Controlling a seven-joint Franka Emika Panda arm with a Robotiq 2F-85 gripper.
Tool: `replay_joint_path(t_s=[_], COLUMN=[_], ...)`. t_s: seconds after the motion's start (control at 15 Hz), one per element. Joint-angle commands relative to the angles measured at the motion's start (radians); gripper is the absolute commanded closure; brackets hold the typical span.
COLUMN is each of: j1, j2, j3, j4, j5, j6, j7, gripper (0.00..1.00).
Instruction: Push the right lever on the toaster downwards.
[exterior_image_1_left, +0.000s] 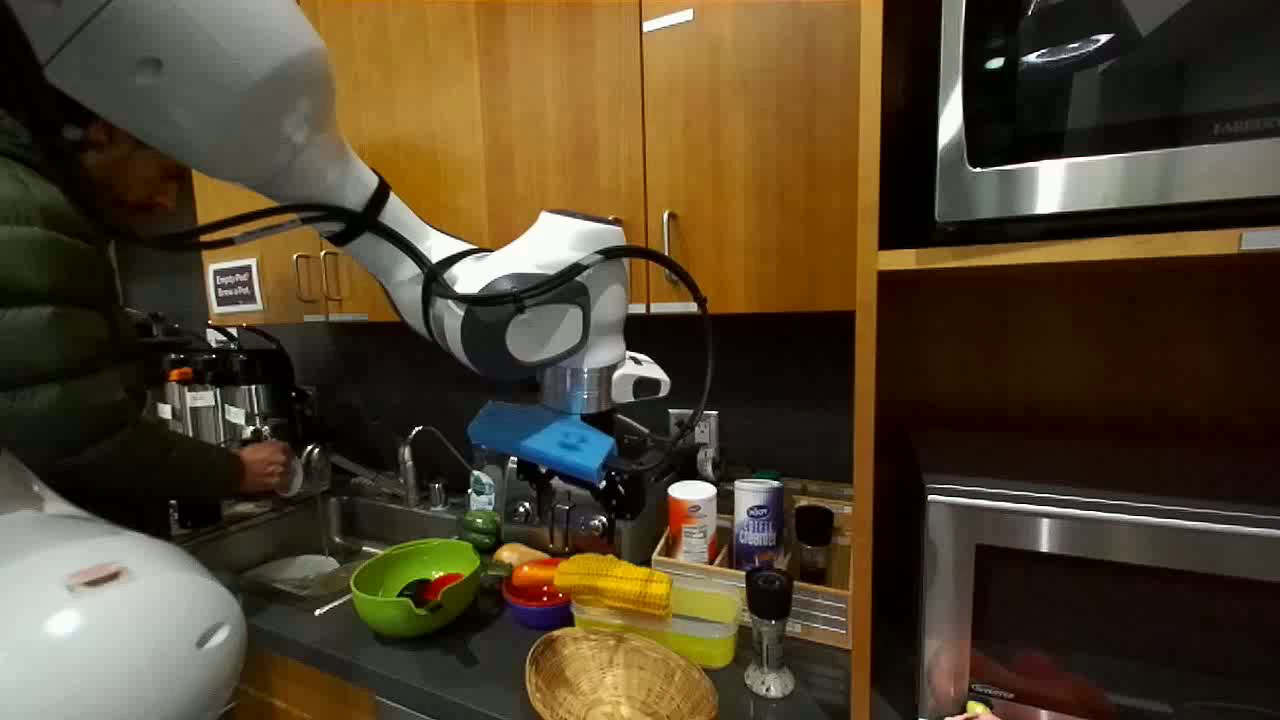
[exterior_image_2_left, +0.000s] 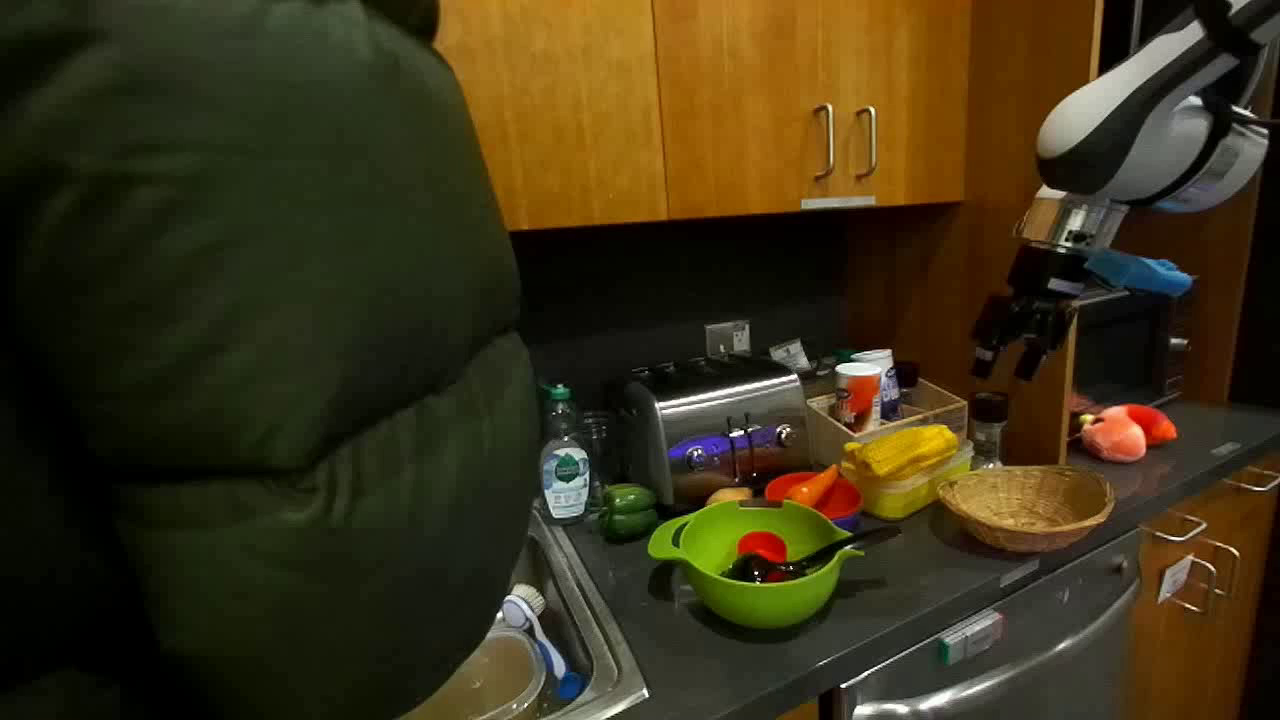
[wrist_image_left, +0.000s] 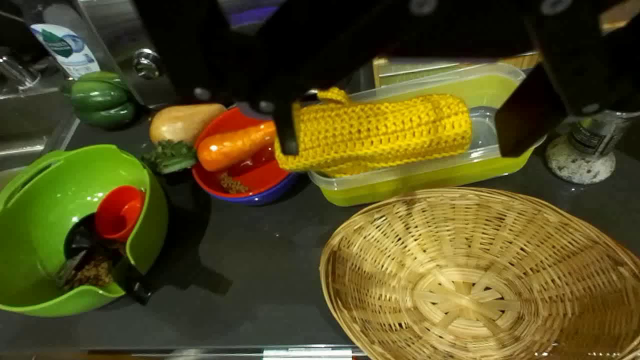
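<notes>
The black, two-fingered gripper (exterior_image_2_left: 1006, 366) hangs spread and empty; the approach seems in hand. The boxy, grey metal toaster (exterior_image_2_left: 710, 425) stands behind the round, green plastic bowl (exterior_image_2_left: 765, 602); next should come reaching above its thin, dark right lever (exterior_image_2_left: 750, 440).

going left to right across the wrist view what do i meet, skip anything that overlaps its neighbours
Green bowl → red bowl → yellow tub → grinder
</notes>
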Motion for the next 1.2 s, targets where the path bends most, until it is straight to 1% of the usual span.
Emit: replay_joint_path(t_s=[0.0, 0.33, 0.4, 0.67, 0.73, 0.8, 0.93, 1.13], j1=[-0.018, -0.018, -0.018, 0.013, 0.032, 0.045, 0.066, 0.074], j2=[0.003, 0.003, 0.001, 0.004, 0.04, 0.043, 0.047, 0.048], j3=[0.019, 0.019, 0.041, 0.184, 0.216, 0.248, 0.297, 0.336], j4=[0.001, 0.001, -0.01, -0.083, -0.048, -0.059, -0.057, -0.047], j5=[0.014, 0.014, -0.008, -0.107, -0.124, -0.146, -0.192, -0.281], j6=[-0.003, -0.003, 0.0, 0.012, -0.004, 0.008, 0.03, 0.12], j7=[-0.009, -0.009, -0.004, 0.036, 0.038, 0.039, 0.04, 0.032], gripper=[0.0, 0.0, 0.0, 0.0, 0.0, 0.0, 0.0, 0.0])
